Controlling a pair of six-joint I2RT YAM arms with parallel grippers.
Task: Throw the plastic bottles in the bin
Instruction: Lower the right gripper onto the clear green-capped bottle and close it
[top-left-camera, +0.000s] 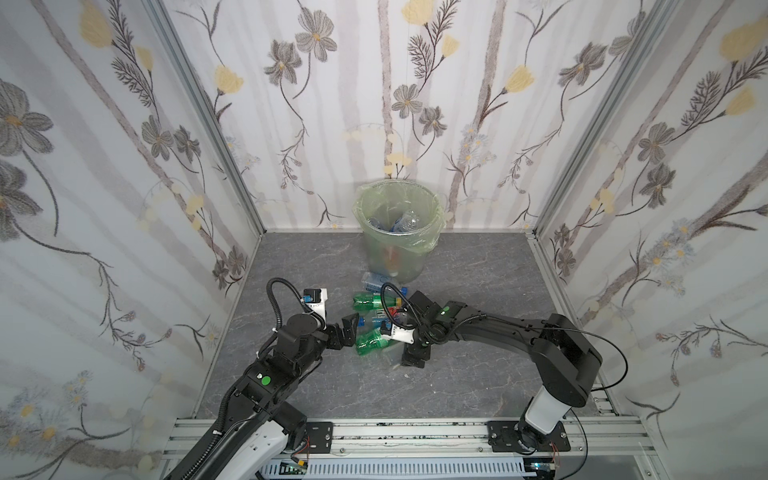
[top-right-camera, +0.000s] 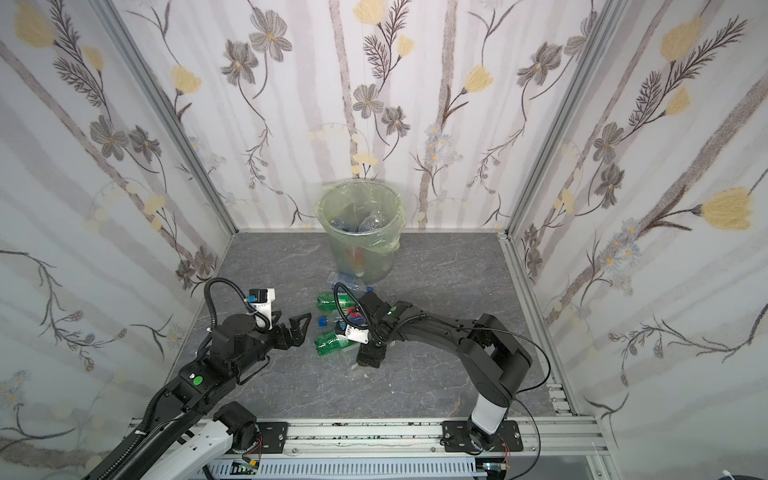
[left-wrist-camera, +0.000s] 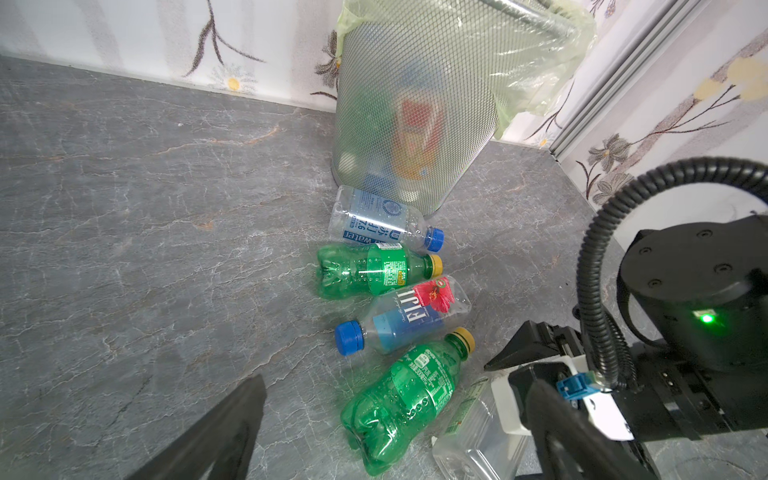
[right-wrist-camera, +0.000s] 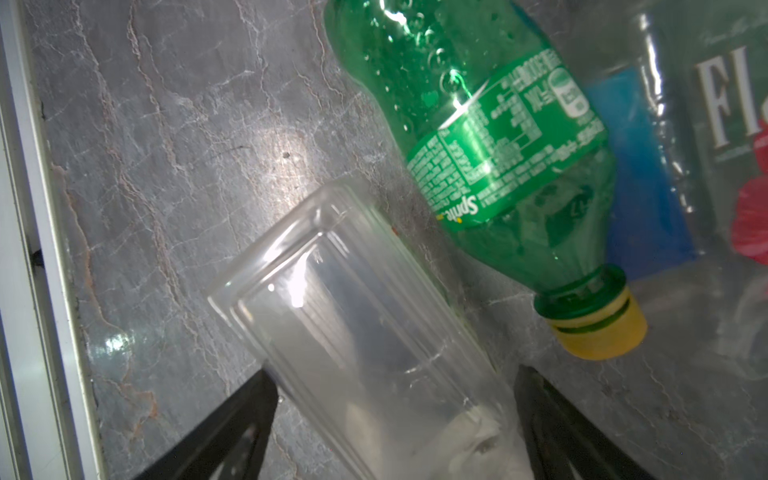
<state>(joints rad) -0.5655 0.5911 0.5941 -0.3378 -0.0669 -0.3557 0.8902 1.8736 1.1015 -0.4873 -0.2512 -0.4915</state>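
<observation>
Lying between the wide jaws of the right claw is the clear bottle; grip unclear.

I am holding my fingers spread wide, facing a green yellow-capped bottle lying beside a Fiji bottle near the mesh bin.

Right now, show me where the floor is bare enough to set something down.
Bare: the slate between bin and right wall; the stretch left of the bin; the near strip along the rail. Crowded: the bottles lined from the bin's foot to the right gripper, left gripper alongside.
</observation>
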